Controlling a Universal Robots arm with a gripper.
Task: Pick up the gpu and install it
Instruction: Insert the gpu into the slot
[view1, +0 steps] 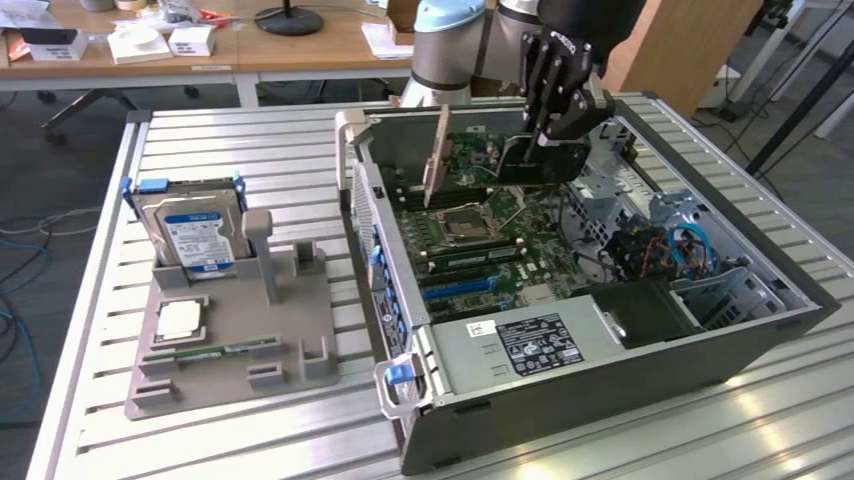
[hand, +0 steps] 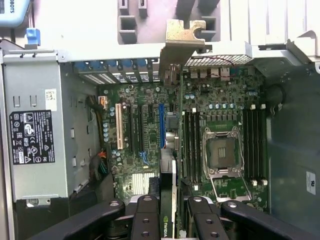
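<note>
dark board on a pale metal bracket (hand: 182, 37): the gpu (view1: 541, 165) hangs over the open computer case (view1: 747, 330), above the motherboard (view1: 494, 235) and near the case's rear wall. the gripper (view1: 550, 135) grips the card's upper edge, its black fingers (hand: 146, 220) closed narrowly on both faces. whether the card touches a slot i cannot tell. the power supply (view1: 521, 345) sits at the case's near end. outside the case, a grey holder (view1: 287, 320) carries a hard drive (view1: 194, 235).
</note>
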